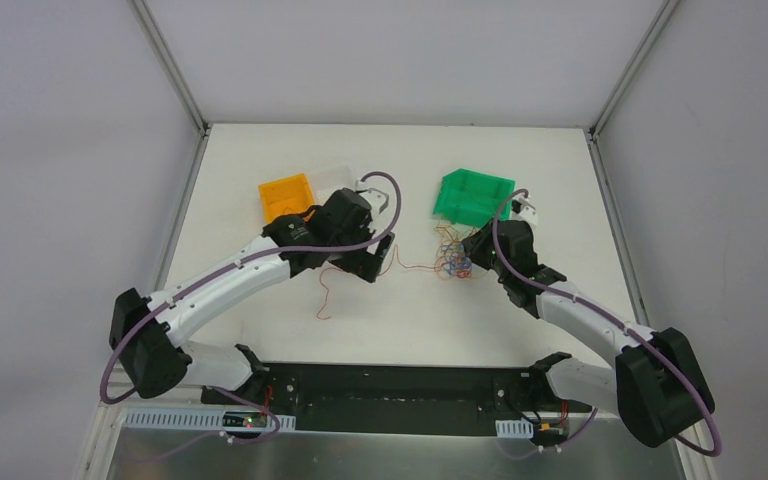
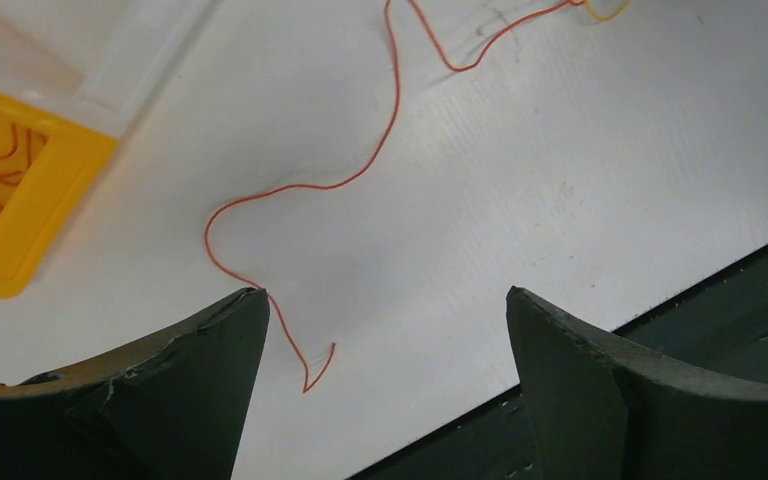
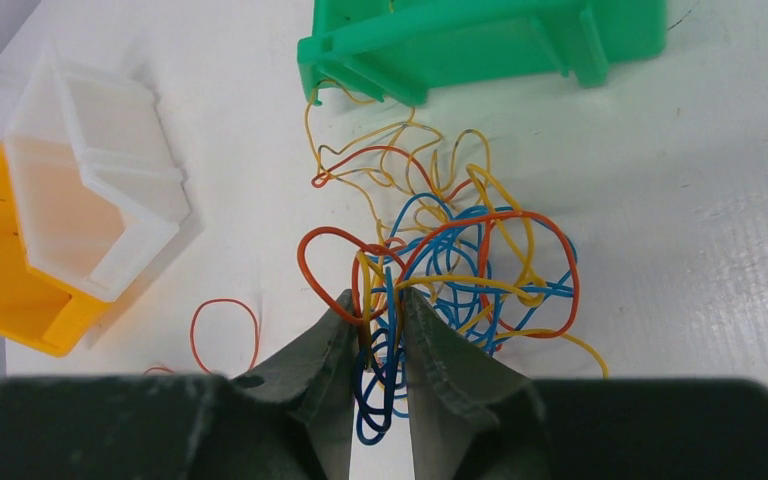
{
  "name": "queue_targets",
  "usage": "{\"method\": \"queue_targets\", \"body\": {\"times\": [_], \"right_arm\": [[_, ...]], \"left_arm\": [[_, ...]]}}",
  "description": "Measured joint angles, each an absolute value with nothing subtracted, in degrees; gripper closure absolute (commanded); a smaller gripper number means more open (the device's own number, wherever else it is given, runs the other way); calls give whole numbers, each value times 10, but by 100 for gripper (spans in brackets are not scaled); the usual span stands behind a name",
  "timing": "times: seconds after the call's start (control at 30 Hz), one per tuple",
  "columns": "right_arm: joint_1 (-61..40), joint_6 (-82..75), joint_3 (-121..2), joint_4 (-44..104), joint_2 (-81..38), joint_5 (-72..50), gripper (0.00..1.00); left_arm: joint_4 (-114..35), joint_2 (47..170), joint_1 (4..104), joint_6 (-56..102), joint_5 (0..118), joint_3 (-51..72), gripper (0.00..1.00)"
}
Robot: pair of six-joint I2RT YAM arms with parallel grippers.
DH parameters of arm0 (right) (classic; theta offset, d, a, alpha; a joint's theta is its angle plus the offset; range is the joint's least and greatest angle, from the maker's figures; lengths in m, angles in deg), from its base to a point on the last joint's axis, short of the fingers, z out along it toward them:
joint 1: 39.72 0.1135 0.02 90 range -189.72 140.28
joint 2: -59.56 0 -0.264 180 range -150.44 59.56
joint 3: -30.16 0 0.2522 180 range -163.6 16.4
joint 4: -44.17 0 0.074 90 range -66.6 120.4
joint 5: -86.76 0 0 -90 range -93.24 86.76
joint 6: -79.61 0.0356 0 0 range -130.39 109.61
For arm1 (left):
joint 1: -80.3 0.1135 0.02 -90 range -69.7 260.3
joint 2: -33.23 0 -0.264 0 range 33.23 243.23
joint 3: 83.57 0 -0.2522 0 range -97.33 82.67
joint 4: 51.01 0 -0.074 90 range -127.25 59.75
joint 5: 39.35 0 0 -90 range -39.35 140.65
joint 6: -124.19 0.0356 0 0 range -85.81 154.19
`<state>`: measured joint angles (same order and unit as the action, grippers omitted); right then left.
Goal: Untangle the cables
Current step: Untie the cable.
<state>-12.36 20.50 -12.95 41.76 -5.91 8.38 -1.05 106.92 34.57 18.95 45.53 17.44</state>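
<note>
- Pinching thin blue and yellow strands, the right gripper [image 3: 378, 298] is clamped on the curly cable clump [image 3: 430, 280], near a ribbed green plastic bin [image 3: 480, 40].
- Left gripper [image 2: 386, 292]: dark wedge-shaped jaws spread wide, over a wavy red strand [image 2: 335, 185] on the white table [image 2: 580, 170].

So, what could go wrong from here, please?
The right gripper pinches several strands of the clump at once, so a pull may drag or tighten the whole tangle. The red strand below the open left gripper runs back towards the clump and could be dragged along. The clump's upper loops reach the green bin and might snag.
</note>
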Motion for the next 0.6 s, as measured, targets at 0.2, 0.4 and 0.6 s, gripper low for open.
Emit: {"method": "queue_targets", "body": {"times": [0.2,0.4,0.6], "right_arm": [[-124,202,-132,418,-59,73,74],[-124,201,-132,418,-59,65,73],[-124,200,-132,418,-57,63,73]], "left_arm": [[-60,1149,298,280,502,134,8],[-92,1231,267,391,525,88,12],[-156,1311,263,478,550,79,16]]}}
